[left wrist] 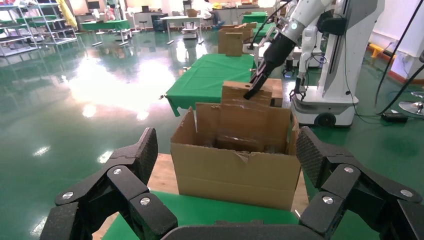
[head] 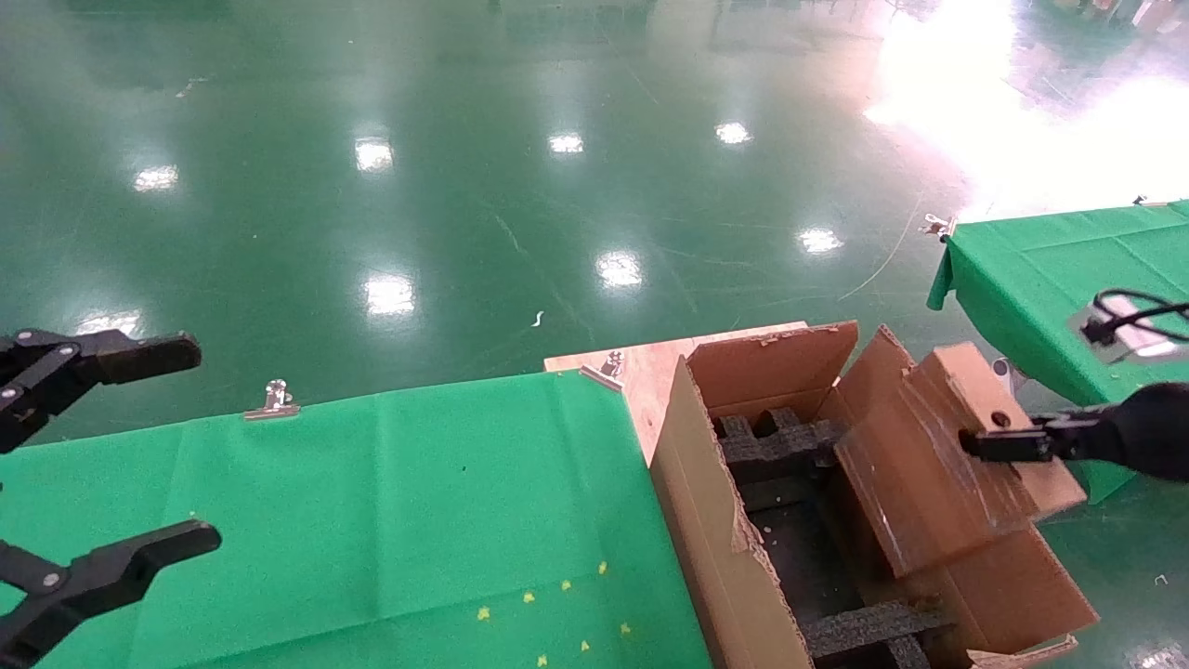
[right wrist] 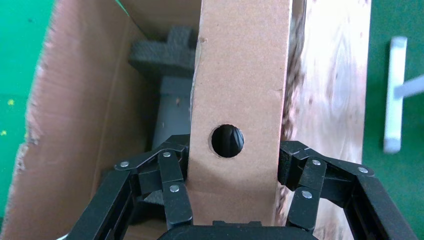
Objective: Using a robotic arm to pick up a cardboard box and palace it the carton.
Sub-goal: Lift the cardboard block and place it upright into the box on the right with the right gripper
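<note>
My right gripper [head: 999, 444] is shut on the cardboard box [head: 929, 465], a small brown taped box with a round hole [right wrist: 227, 141]. It holds the box tilted over the right part of the open carton [head: 706, 520]. In the right wrist view the fingers [right wrist: 172, 180] press both sides of the box [right wrist: 235, 75], with black foam inserts [right wrist: 165, 50] below. The left wrist view shows the white robotic arm [left wrist: 305, 15] holding the box [left wrist: 250, 115] above the carton [left wrist: 235, 175]. My left gripper [head: 209, 444] is open and empty, parked at the far left.
The carton stands on a wooden board [head: 650, 372] at the right end of a green-clothed table [head: 372, 520] fixed with metal clips [head: 274, 400]. A second green table [head: 1040, 269] is at the far right. A white wheeled machine base [left wrist: 325, 105] stands beyond the carton.
</note>
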